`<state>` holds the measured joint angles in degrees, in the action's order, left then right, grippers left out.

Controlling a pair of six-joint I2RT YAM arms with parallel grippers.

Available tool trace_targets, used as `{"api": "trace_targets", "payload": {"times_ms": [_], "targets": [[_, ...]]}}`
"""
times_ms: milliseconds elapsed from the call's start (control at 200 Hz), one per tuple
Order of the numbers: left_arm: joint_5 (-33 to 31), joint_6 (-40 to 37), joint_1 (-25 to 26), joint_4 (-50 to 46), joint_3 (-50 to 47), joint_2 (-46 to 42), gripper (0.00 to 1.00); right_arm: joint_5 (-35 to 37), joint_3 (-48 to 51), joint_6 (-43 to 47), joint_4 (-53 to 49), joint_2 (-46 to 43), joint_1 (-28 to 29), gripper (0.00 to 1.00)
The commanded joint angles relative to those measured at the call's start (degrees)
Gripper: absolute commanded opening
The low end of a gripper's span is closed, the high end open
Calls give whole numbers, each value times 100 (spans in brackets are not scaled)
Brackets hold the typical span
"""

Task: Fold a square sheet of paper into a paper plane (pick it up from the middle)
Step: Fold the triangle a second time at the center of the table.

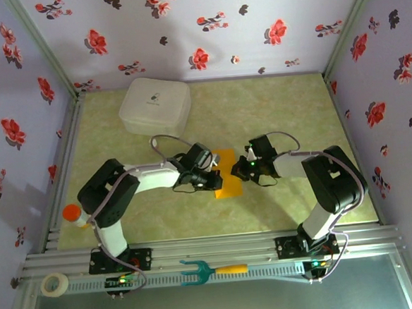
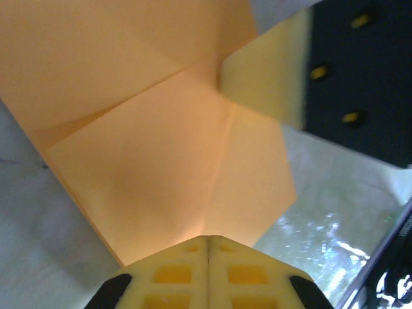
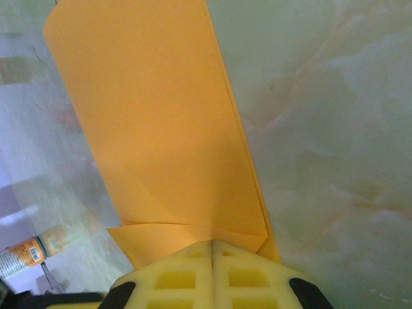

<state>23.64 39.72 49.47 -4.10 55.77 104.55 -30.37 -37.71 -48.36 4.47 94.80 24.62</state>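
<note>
Jaws of the left gripper [image 1: 213, 179] together, tips down on the paper plane [image 1: 229, 187]; no telling whether a layer is pinched between them. Jaws of the right gripper [image 1: 244, 168] together too, tips on the opposite long edge, one yellow finger [image 2: 264, 77] pressing just ahead and to the right of the left tips.

Lies flat on the table [image 1: 295, 120], between the two sets of tips and touching both. Directly ahead of each gripper, so equally near to either arm. Long axis crosswise to the line joining the grippers, running away from the arm bases.

From the left wrist: diagonal creases and overlapped flaps fanning out from the tips, one crease meeting the seam between the fingers. From the right wrist: a smooth doubled strip stretching ahead, a small turned corner right at the tips.

Probably mid-fold, not finished; next move likely hinges on that crosswise lie, each arm working its own long edge toward the middle.

Farther out: white box [image 1: 155, 105] beyond the left gripper, well apart; orange-capped bottle [image 1: 71, 214] far behind it, near the left arm's base.
</note>
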Motion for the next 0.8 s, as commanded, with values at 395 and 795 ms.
{"api": "trace_targets", "payload": {"times_ms": [395,795], "targets": [[5,301,-23,388,-662,240,0,-249,-255,58,-621,-571,210,3],[-89,319,-25,336,-681,228,0,13,105,-58,-306,98,309,2]]}}
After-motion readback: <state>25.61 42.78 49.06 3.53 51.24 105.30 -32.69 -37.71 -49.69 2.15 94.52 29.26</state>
